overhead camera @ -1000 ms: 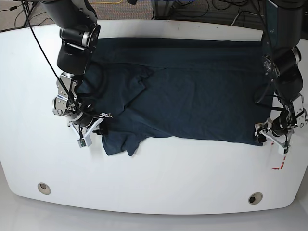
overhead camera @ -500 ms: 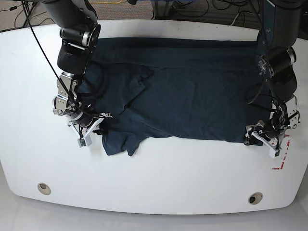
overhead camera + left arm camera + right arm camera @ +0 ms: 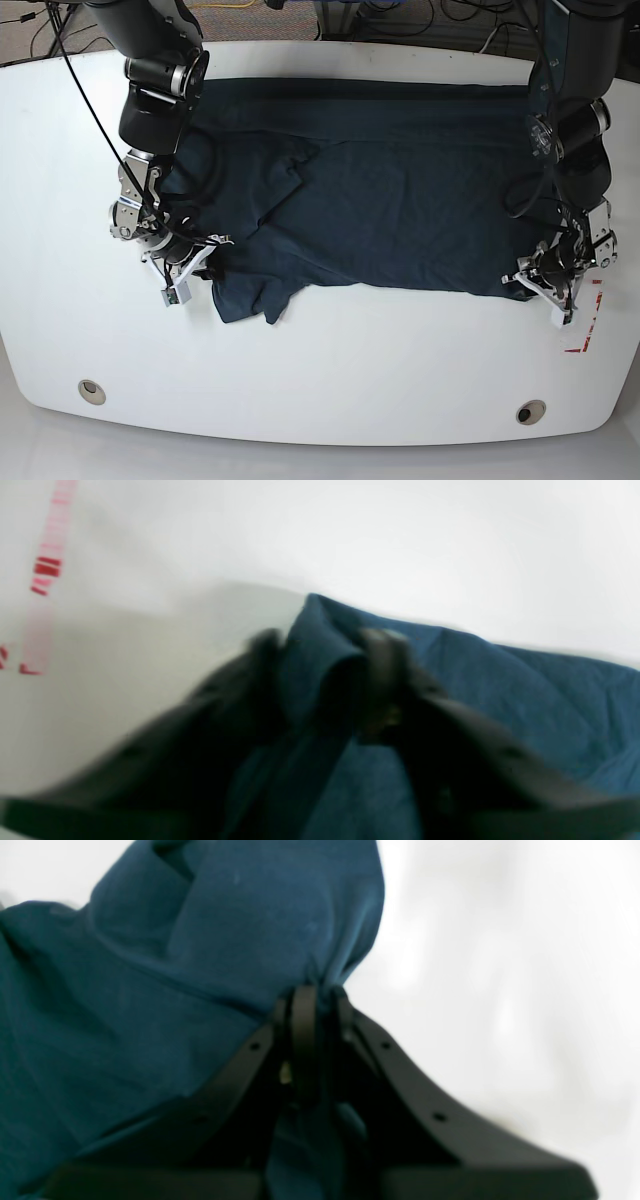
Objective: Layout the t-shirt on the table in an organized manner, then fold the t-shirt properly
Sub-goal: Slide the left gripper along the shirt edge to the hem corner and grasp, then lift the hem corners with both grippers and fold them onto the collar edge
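T-shirt (image 3: 380,190) spread across table (image 3: 330,370). Right gripper (image 3: 315,1000) pinching shirt edge tight. Left gripper (image 3: 325,655) closing on bunched corner, beside red mark (image 3: 45,570). No readable writing.

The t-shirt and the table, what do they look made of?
The t-shirt looks like soft matte knit cloth, probably cotton: it creases and bunches where gripped. The table looks like a hard, glossy white top, perhaps laminate or plastic: it shows soft reflections.
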Available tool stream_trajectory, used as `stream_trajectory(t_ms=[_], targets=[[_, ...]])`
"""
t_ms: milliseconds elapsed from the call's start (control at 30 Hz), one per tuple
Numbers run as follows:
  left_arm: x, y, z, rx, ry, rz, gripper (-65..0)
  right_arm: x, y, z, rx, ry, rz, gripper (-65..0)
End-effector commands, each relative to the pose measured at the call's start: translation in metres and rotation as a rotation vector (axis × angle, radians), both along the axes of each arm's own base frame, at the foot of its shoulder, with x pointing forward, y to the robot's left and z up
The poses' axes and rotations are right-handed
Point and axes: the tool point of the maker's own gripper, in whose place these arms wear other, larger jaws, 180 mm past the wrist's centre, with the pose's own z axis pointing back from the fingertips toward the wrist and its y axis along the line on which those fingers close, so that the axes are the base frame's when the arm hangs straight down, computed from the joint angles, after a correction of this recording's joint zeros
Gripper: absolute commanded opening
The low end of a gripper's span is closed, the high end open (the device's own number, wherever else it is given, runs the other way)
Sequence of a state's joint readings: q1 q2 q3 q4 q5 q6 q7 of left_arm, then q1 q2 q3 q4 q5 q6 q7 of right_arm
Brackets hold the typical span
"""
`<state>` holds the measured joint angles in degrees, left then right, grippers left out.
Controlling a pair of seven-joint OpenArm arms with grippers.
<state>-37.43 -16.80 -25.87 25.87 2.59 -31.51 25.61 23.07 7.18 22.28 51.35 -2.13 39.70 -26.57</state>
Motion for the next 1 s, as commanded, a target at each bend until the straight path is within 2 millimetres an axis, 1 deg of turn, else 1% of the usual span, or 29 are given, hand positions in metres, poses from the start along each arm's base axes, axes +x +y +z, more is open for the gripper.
stream_trajectory(t_ms=[0, 67, 133, 200, 300, 367, 533, 667, 767, 967], targets=[[0.009, 0.005, 0.013, 0.008, -0.025, 0.000, -59.2, 0.007, -0.003, 0.009, -0.016, -0.017, 0.007, -65.0], [0.009, 0.005, 0.014, 0.009, -0.027, 0.000, -63.5, 0.007, -0.004, 0.009, -0.018, -0.016, 0.007, -65.0], [0.009, 0.005, 0.014, 0.009, -0.028, 0.000, -64.4, 0.007, -0.003, 0.009, -0.019, -0.016, 0.009, -65.0], [0.012, 0.007, 0.020, 0.019, -0.043, 0.001, -64.4, 0.008, -0.004, 0.012, -0.024, -0.023, 0.009, -65.0], [0.018, 0.013, 0.032, 0.046, -0.077, 0.001, -64.4, 0.014, -0.007, 0.023, -0.043, -0.055, 0.010, -65.0], [0.015, 0.015, 0.031, 0.057, -0.079, 0.002, -64.4, 0.016, -0.008, 0.029, -0.052, -0.070, 0.009, -65.0], [0.012, 0.022, 0.036, 0.090, -0.100, 0.003, -64.4, 0.016, -0.010, 0.033, -0.076, -0.061, 0.016, -65.0], [0.005, 0.025, 0.036, 0.114, -0.094, -0.008, -64.6, 0.021, -0.014, 0.046, -0.099, -0.093, 0.015, -65.0], [0.003, 0.026, 0.043, 0.137, -0.098, -0.034, -64.6, 0.022, -0.016, 0.052, -0.119, -0.093, 0.017, -65.0], [-0.005, 0.024, 0.052, 0.186, -0.111, -0.101, -64.6, 0.025, -0.024, 0.077, -0.184, -0.125, 0.018, -65.0]])
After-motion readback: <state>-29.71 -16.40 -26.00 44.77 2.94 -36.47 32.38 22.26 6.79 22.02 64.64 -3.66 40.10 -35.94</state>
